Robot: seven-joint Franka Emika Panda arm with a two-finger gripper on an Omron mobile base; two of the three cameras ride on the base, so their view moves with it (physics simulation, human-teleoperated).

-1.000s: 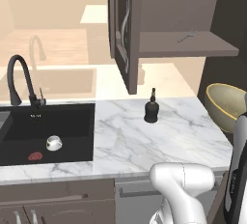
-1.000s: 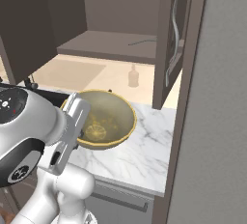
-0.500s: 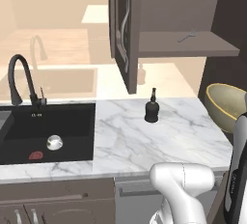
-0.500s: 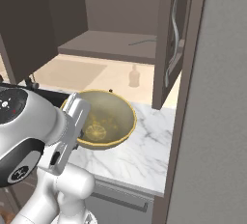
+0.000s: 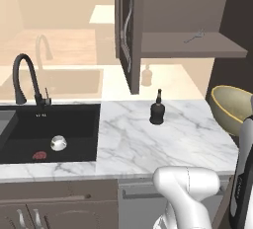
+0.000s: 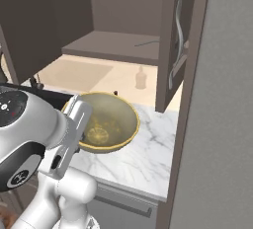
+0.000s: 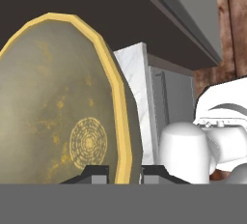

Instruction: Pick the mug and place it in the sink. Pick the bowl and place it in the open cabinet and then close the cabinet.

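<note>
The base has backed away a little from the counter in the last second; the gripper [image 7: 124,172] stays narrowed on the yellowish rim of the bowl [image 7: 62,102], a finger either side, apparently pinching it for the lift to the open cabinet [image 6: 118,43]. The bowl is clearly tilted above the marble surface [image 5: 148,139]; the mug [image 5: 58,143] already sits in the sink [image 5: 29,124].

white mug [image 5: 58,143] in black sink [image 5: 74,119], olive bowl [image 6: 106,123] raised, cabinet [image 5: 129,30] open
</note>
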